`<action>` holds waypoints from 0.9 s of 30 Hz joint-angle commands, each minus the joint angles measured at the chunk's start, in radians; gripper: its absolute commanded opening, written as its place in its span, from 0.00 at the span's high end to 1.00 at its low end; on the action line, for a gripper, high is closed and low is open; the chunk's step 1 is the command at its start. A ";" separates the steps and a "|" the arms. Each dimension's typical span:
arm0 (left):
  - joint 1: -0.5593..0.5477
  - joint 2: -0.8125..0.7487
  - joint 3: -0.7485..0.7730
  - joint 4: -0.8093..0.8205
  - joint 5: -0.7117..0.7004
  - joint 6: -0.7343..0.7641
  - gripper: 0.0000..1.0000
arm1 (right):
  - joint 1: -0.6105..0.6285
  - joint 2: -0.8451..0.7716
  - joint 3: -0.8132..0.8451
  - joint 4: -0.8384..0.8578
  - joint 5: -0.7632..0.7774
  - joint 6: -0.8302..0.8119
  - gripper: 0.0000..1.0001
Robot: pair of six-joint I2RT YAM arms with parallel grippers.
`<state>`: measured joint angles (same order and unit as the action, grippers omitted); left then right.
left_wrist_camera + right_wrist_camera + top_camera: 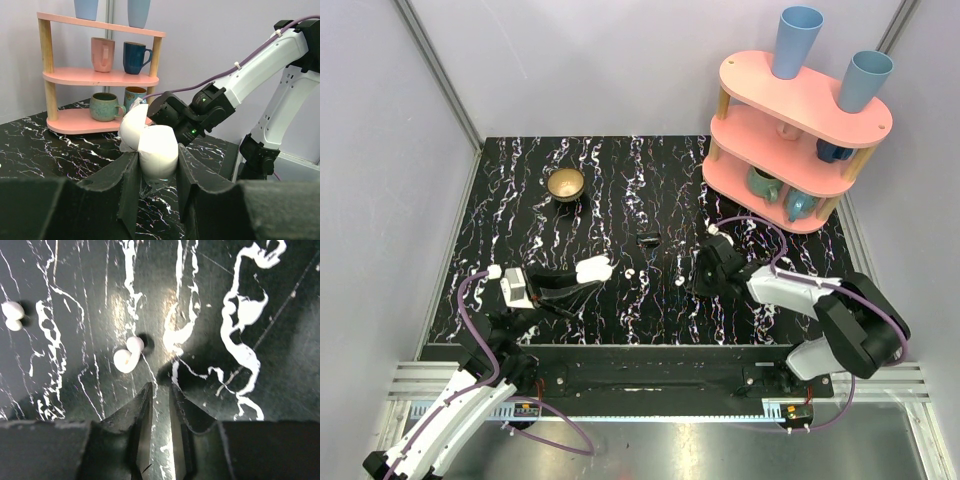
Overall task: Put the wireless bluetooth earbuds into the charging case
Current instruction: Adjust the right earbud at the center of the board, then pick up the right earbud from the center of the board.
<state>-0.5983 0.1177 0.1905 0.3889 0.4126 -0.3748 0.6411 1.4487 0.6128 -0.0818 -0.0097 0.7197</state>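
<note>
The white charging case (pixel 159 147) is pinched between the fingers of my left gripper (pixel 157 167), its lid (pixel 131 128) hinged open; from above it shows at the left (pixel 593 268), with the left gripper (pixel 582 280) shut on it. Two white earbuds lie loose on the black marble table: one (pixel 632 272) just right of the case, the other (pixel 678 283) further right. My right gripper (pixel 699 277) hovers low beside that second earbud (pixel 127 356), which lies just ahead and left of the tips. The right gripper (pixel 160 388) stands narrowly open, nothing between its jaws. The other earbud (pixel 11 315) is at the far left.
A small black block (pixel 647 239) lies behind the earbuds. A brass bowl (pixel 565 184) sits at the back left. A pink three-tier shelf (pixel 800 140) with mugs and blue cups fills the back right corner.
</note>
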 commanded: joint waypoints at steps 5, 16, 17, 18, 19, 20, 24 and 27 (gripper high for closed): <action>-0.001 0.008 0.024 0.044 -0.015 -0.013 1.00 | 0.014 -0.134 0.040 -0.085 0.046 -0.328 0.61; -0.001 -0.029 0.027 0.010 -0.021 -0.016 1.00 | 0.008 0.053 0.240 -0.246 0.013 -0.281 0.66; -0.003 -0.033 0.029 0.008 -0.021 -0.016 1.00 | 0.006 0.065 0.242 -0.240 -0.015 -0.258 0.67; -0.001 -0.032 0.030 -0.002 -0.021 -0.016 1.00 | 0.008 0.074 0.237 -0.236 -0.035 -0.238 0.67; -0.001 -0.038 0.033 -0.010 -0.023 -0.012 1.00 | 0.008 0.073 0.219 -0.211 -0.041 -0.195 0.68; -0.001 -0.039 0.039 -0.015 -0.023 -0.010 1.00 | 0.006 0.068 0.206 -0.201 -0.041 -0.175 0.69; -0.001 -0.047 0.043 -0.032 -0.026 -0.004 1.00 | 0.008 -0.006 0.151 -0.170 -0.007 -0.103 0.70; -0.001 -0.046 0.040 -0.028 -0.024 -0.004 1.00 | 0.006 -0.051 0.117 -0.158 0.005 -0.074 0.68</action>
<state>-0.5983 0.0845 0.1905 0.3397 0.4095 -0.3775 0.6434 1.4853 0.7597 -0.2741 -0.0189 0.5648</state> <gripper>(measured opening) 0.340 0.309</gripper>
